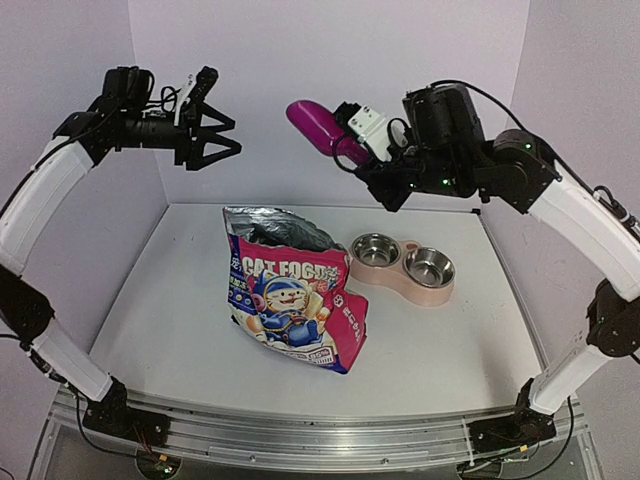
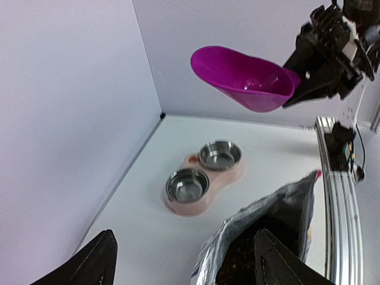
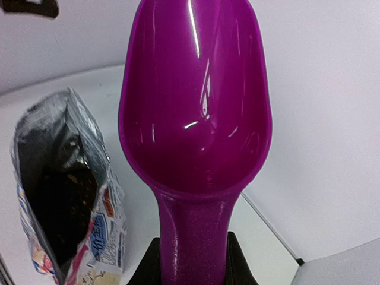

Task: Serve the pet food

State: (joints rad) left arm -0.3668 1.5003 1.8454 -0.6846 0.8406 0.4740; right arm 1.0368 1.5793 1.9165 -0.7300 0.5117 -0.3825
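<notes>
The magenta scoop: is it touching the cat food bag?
Apart. The top external view shows the scoop raised in the air, well above the pouch standing on the table.

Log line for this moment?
right jaws: shut on scoop, empty, aloft | left jaws: open, raised | pouch: open, on table | feeder bowls: empty

Brightly, evenly lit from above. Softly shadowed beside the pouch (image 1: 290, 300) on the tabletop (image 1: 170, 330). Streaked with white glare along the magenta scoop (image 3: 196, 107). Slightly blurred in left wrist view.
</notes>
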